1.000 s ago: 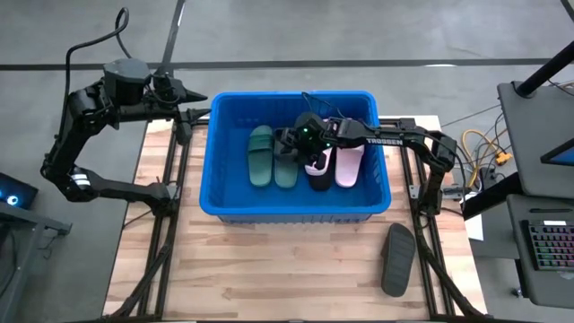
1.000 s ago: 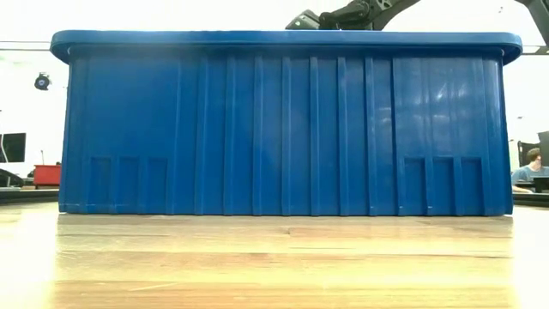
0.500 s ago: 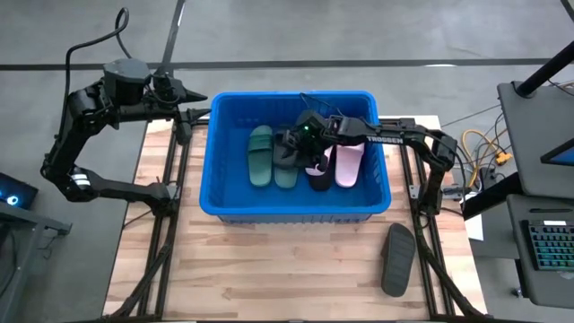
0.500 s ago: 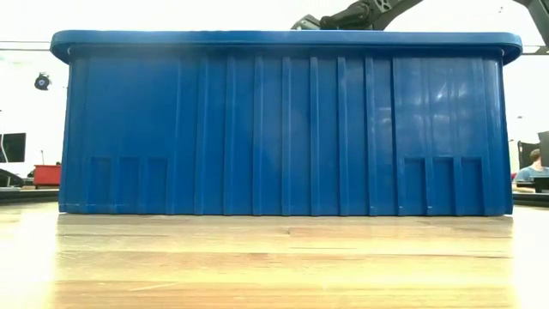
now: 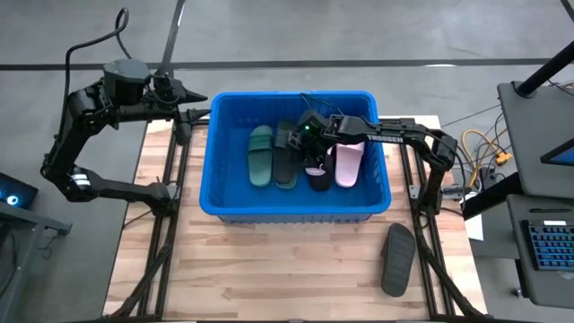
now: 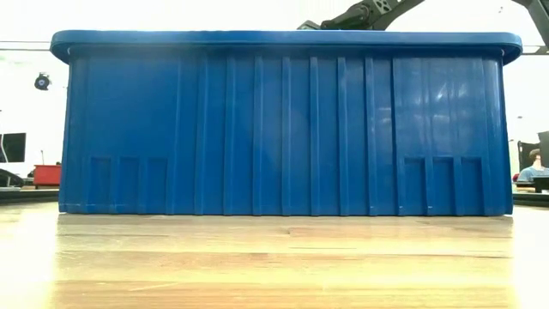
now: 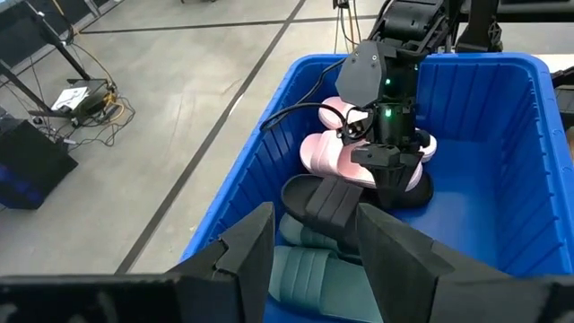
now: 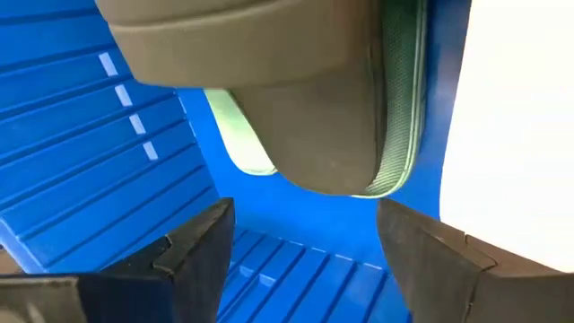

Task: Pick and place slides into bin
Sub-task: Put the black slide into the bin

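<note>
Right claw (image 5: 300, 144) down inside the bin (image 5: 229, 126), over the middle of the row of slides. Fingers spread; in the right wrist view a dark slide (image 8: 305, 99) sits just ahead of the fingers, not between them, so it looks let go. Judged as the release end of a placement.

In the bin, high view: green slide (image 5: 260, 154) nearest the left wall, a second green one under a dark slide (image 5: 285, 157) beside it, then a black slide (image 5: 317, 175), then a pink slide (image 5: 349, 163) toward the right wall. All lie with long axes running front to back across the bin. Left wrist view shows a second pink slide (image 7: 336, 154) stacked by the first.

One slide is outside the bin: a charcoal slide (image 5: 398, 258) on the bench (image 5: 269, 269), at the front right corner, well apart from the bin. Long axis runs roughly front to back, tilted slightly. From the right claw it lies toward the front and outward to the right, past the bin's near wall.

Left claw (image 5: 190, 97) parked off the far left corner of the bin, fingers part open, holding nothing. Right arm is plainly nearer the stray slide; it would need to lift clear of the rim first.
</note>
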Tool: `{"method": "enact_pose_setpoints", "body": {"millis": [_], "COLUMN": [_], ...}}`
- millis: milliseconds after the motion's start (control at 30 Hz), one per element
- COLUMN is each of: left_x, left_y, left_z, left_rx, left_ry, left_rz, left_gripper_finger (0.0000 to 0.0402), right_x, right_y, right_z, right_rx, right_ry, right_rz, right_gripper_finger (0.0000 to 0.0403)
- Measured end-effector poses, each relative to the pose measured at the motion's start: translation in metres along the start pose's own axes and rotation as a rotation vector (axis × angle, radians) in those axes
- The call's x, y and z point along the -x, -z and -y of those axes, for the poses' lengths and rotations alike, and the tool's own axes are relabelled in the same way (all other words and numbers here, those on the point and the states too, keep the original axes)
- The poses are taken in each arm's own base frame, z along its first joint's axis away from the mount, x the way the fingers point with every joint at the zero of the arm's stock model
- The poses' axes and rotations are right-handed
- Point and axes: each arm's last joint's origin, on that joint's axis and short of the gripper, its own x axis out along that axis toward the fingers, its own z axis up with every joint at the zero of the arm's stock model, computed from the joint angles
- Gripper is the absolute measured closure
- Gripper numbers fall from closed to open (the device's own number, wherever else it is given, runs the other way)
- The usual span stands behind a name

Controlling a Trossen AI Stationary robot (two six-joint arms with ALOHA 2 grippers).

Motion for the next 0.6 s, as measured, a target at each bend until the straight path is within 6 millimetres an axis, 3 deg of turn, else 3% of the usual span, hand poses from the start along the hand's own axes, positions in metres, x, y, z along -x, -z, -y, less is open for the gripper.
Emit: {"method": "enact_pose_setpoints", "body": {"millis": [400, 600], "left_x": [-0.004, -0.005], "left_y": [-0.001, 0.001], "left_z": [0.0, 0.001], "left_rx": [0.0, -0.029], "left_ry": [0.006, 0.026], "left_rz": [-0.009, -0.027], "left_gripper_finger": [0.0258, 0.0258], "right_x": [0.0, 0.012], "right_y": [0.0, 0.004], "right_z": [-0.003, -0.022], "right_rx": [0.015, 0.095], "right_ry": [-0.021, -0.124], "right_rz": [0.002, -0.005], "right_gripper_finger": [0.0147, 0.015]}}
